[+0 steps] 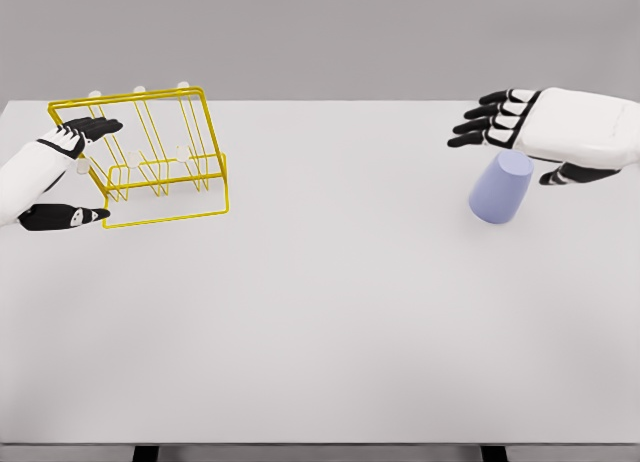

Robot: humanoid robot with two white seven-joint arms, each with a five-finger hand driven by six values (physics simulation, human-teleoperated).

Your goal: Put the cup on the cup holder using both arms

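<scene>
My left hand (62,177) is spread wide at the left end of the yellow wire rack (150,157), thumb by the base rail, gripping nothing; best to steady it there. Right hand (530,132) hovers open, empty, over the blue cup (501,187) standing upside down on the bench (330,322). Close around its side squarely.

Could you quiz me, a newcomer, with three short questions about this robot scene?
1. True or false: the right hand already grips the cup.
2. Which hand is at the yellow wire cup holder? A) left B) right
3. Fill in: the cup's colour is pale ____.

Key: 1. False; its fingers are spread just above the cup. 2. A; the left hand is at the holder's left side. 3. Blue.
</scene>
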